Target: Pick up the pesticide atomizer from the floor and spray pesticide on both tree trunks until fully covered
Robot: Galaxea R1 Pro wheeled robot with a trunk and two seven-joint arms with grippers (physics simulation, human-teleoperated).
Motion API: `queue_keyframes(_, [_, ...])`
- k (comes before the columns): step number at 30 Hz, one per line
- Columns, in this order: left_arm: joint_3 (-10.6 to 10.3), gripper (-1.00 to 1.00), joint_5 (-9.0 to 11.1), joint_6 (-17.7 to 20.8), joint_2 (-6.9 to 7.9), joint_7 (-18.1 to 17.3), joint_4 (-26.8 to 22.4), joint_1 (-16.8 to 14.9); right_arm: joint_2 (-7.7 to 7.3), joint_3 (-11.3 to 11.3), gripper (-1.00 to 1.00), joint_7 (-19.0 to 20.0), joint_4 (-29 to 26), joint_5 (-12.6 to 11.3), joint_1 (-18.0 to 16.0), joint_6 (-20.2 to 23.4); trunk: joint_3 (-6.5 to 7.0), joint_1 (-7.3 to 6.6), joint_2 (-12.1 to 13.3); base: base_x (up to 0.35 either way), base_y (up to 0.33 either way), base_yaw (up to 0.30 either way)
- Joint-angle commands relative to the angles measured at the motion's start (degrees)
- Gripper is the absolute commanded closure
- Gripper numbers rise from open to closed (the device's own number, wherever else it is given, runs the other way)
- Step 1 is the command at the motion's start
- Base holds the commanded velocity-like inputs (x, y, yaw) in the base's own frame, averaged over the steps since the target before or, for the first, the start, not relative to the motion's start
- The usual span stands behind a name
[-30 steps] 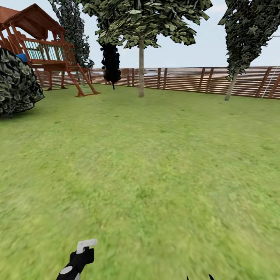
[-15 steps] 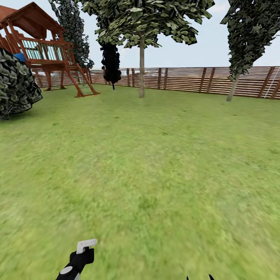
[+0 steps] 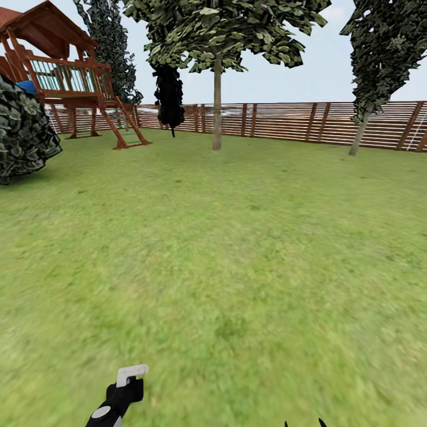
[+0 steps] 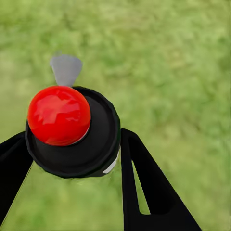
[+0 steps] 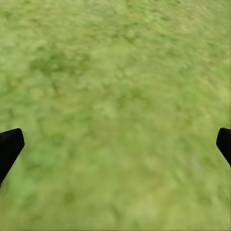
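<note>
Left pincer (image 4: 72, 159) clamps pesticide atomizer (image 4: 72, 132) | right pincer (image 5: 115, 144) spread wide | no legible writing

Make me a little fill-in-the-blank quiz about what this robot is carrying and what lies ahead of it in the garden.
1. The pesticide atomizer sits between the jaws of the ______ gripper.
2. The round knob on top of the atomizer is coloured ______.
3. The right gripper has its jaws spread wide over bare ______.
4. Behind the two trees runs a brown wooden ______.

Missing words: left; red; grass; fence
</note>
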Motion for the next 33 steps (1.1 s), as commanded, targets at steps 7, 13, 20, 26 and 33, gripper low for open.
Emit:
queue_keyframes(7, [0.0, 1.0, 0.0, -0.1, -0.01, 0.0, 1.2, 0.0, 0.0, 0.0, -1.0, 0.0, 0.0, 0.0, 0.0, 0.0, 0.0, 0.0, 0.0, 0.333, 0.075, 0.0])
queue_keyframes(13, [0.0, 1.0, 0.0, -0.1, -0.07, 0.0, 1.2, 0.0, 0.0, 0.0, -1.0, 0.0, 0.0, 0.0, 0.0, 0.0, 0.0, 0.0, 0.0, 0.334, 0.074, 0.0])
queue_keyframes(20, [0.0, 1.0, 0.0, -0.1, 0.0, 0.0, 1.2, 0.0, 0.0, 0.0, -1.0, 0.0, 0.0, 0.0, 0.0, 0.0, 0.0, 0.0, 0.0, 0.334, 0.074, 0.0])
queue_keyframes(26, [0.0, 1.0, 0.0, -0.1, -0.03, 0.0, 1.2, 0.0, 0.0, 0.0, -1.0, 0.0, 0.0, 0.0, 0.0, 0.0, 0.0, 0.0, 0.0, 0.334, 0.074, 0.0])
queue_keyframes(33, [0.0, 1.0, 0.0, 0.0, -0.01, 0.0, 1.2, 0.0, 0.0, 0.0, -1.0, 0.0, 0.0, 0.0, 0.0, 0.0, 0.0, 0.0, 0.0, 0.334, 0.073, 0.0])
